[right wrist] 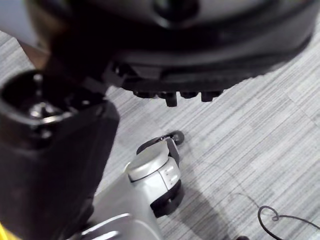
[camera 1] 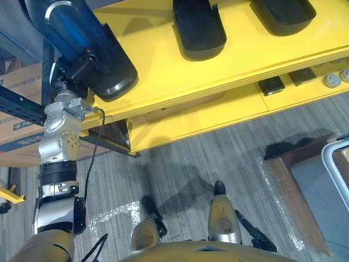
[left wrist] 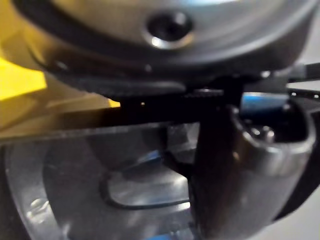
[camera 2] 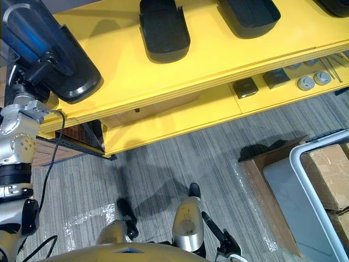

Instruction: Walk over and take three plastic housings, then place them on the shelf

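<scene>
two black housings (camera 1: 199, 27) lie already on the yellow shelf (camera 1: 163, 71), apart from each other, hollow side up. a dark shape at the far corner of the right eye view may be one more; i cannot tell. another housing (camera 1: 106, 63) is tilted over the left end of the shelf, its low end on or just above the board. the left hand (left wrist: 235, 170) pinches it, the thumb pressed on its wall. the right hand (right wrist: 55, 150) hangs low over the floor, fingers relaxed, holding nothing. i judge the task is near its end: this housing must be laid flat and let go.
</scene>
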